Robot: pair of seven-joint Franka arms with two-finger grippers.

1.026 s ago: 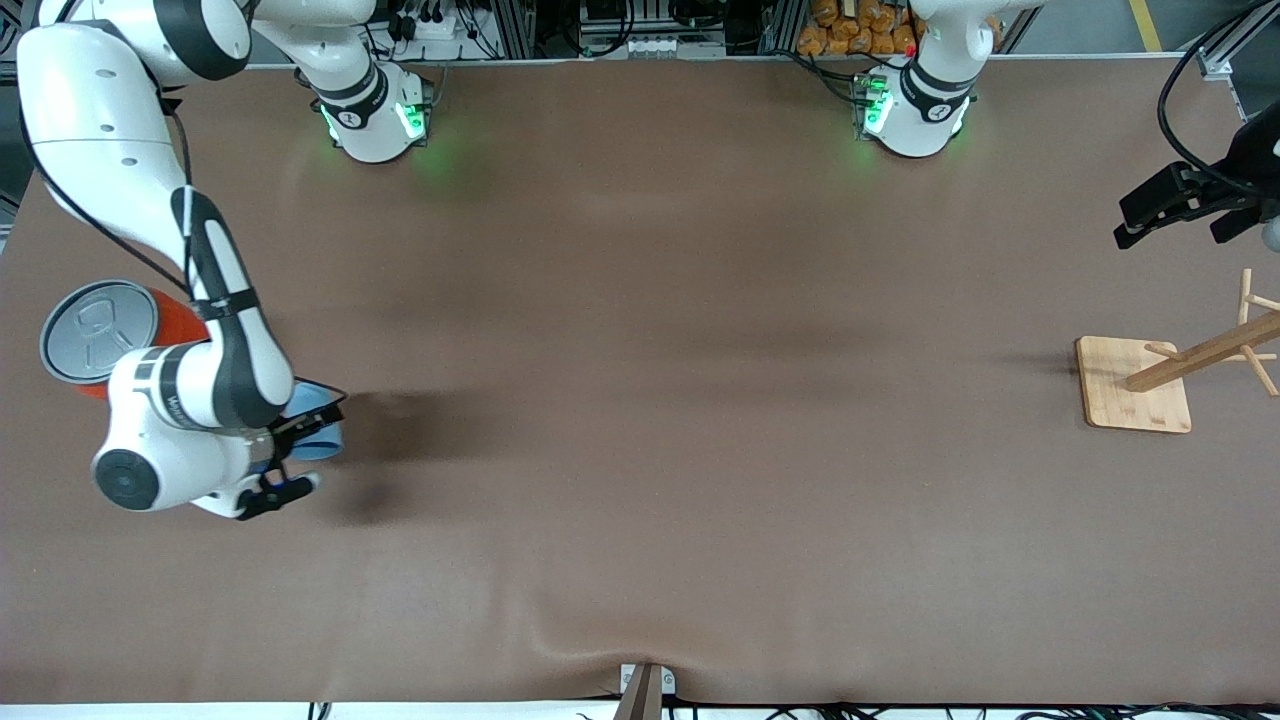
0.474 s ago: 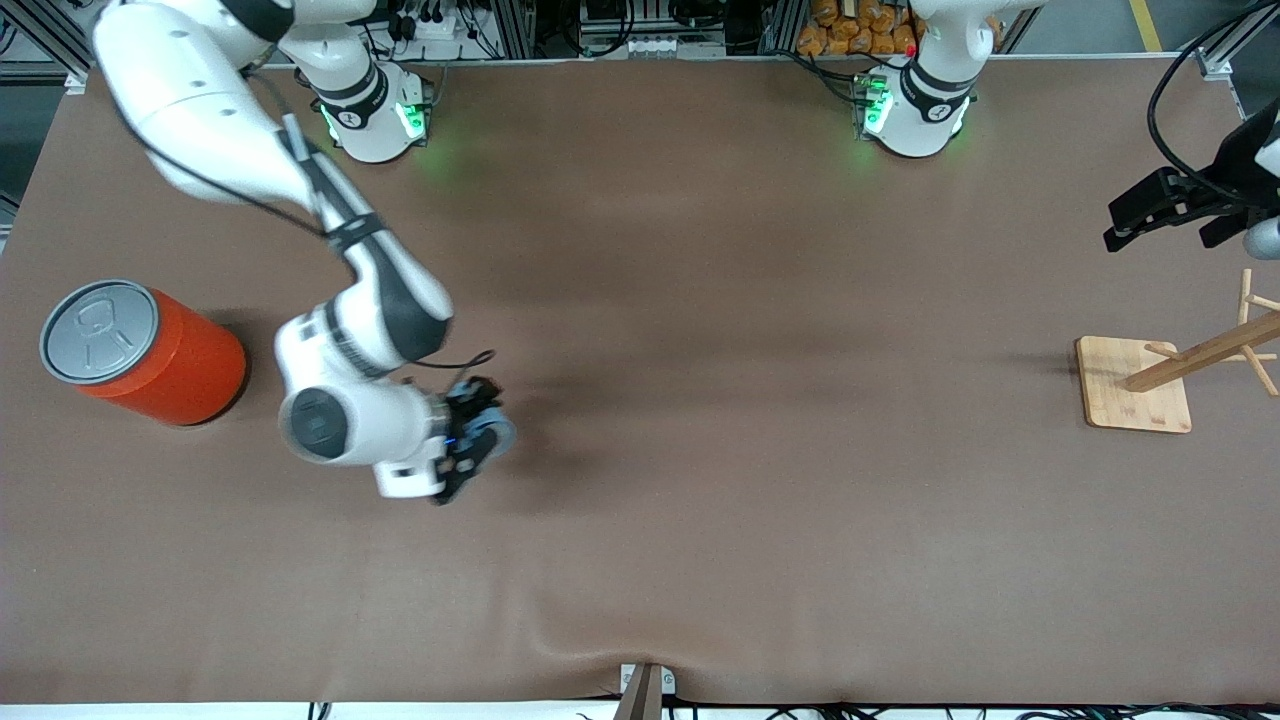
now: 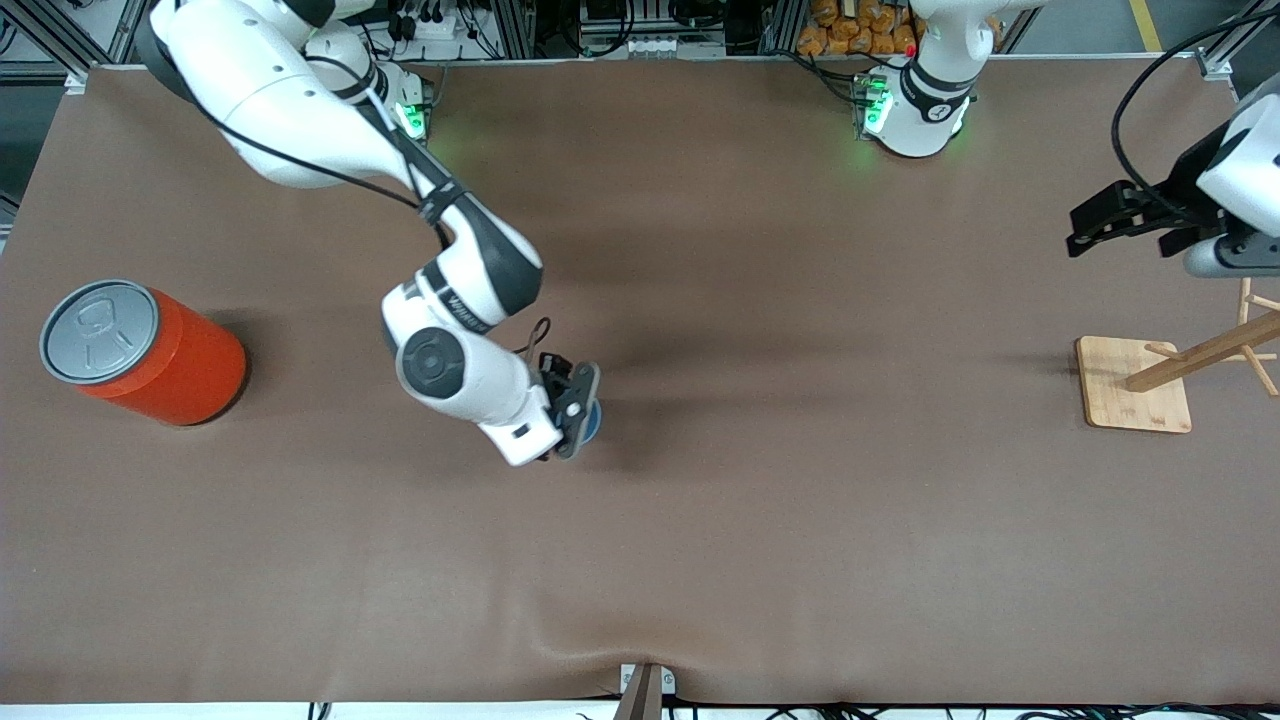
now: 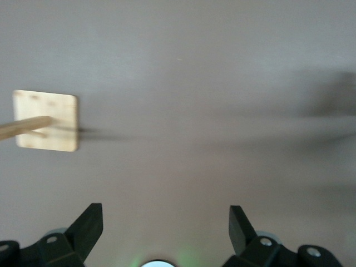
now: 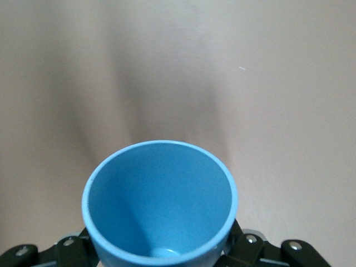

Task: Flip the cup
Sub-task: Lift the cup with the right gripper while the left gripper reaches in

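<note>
The light blue cup (image 5: 160,203) sits between the fingers of my right gripper (image 3: 578,410), which is shut on it over the middle of the table. In the front view only a sliver of the cup (image 3: 593,420) shows past the black fingers. In the right wrist view its open mouth faces the camera, with the darker blue inside and the pale rim visible. My left gripper (image 3: 1120,222) hangs open and empty in the air at the left arm's end of the table, above the wooden rack; its fingers (image 4: 88,225) stand wide apart in the left wrist view.
A large orange-red can (image 3: 150,355) with a grey lid stands at the right arm's end of the table. A wooden rack on a square base (image 3: 1135,385) stands at the left arm's end and also shows in the left wrist view (image 4: 47,120).
My right arm has carried the cup from beside the orange-red can toward the middle of the table, turning the wrist on the way. My left gripper has drifted slightly toward the middle.
</note>
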